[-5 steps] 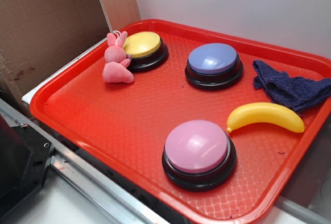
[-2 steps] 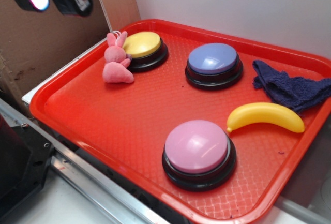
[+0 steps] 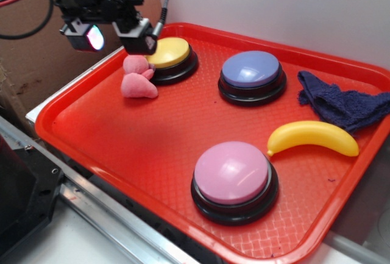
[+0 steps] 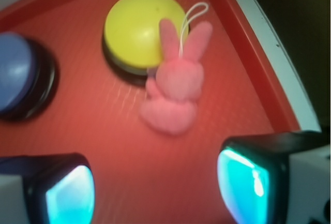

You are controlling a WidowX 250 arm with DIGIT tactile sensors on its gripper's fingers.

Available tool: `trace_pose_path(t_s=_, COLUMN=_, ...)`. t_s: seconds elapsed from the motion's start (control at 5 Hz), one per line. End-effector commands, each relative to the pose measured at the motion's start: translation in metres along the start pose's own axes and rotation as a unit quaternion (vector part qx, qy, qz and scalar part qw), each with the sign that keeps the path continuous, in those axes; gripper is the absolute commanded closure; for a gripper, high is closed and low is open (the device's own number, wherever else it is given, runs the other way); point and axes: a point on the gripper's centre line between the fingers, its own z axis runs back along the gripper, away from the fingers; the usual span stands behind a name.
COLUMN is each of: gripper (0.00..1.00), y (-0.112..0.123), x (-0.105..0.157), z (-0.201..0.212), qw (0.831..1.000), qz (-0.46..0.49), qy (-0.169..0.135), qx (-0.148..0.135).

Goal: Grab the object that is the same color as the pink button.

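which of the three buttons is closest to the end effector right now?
The yellow button, at the tray's far left corner beside the pink bunny. The end effector hovers open just left of it; the blue-violet button and pink button sit farther off.

I see a pink bunny [image 3: 138,80], a pink-lilac button [image 3: 231,172] on a black base, a yellow button [image 3: 167,52], a blue-violet button [image 3: 251,69], a yellow banana [image 3: 314,136], a navy cloth [image 3: 341,104], and a red waffle-textured tray [image 3: 140,148]. The tool's pads [image 4: 70,195] glow cyan.

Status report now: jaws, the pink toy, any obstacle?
Gripper open, above bunny. Bunny not grasped; ears lean on yellow button. Nothing between jaws and bunny.
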Motion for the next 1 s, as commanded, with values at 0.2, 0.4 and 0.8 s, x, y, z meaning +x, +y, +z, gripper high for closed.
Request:
trace_pose_path(t_s=0.2, gripper=0.00, y=0.022, x=0.024, z=-0.054, qw=0.998, qz=0.067, qy=0.011, qx=0.019)
trace_pose_path(t_s=0.4, gripper=0.95, y=0.020, x=0.022, z=-0.061, qw=0.997, qz=0.066, qy=0.017, qx=0.023)
trace_pose_path(t_s=0.8, gripper=1.00, y=0.009, x=0.016, z=-0.027, qw=0.999, qz=0.044, qy=0.013, qx=0.023)
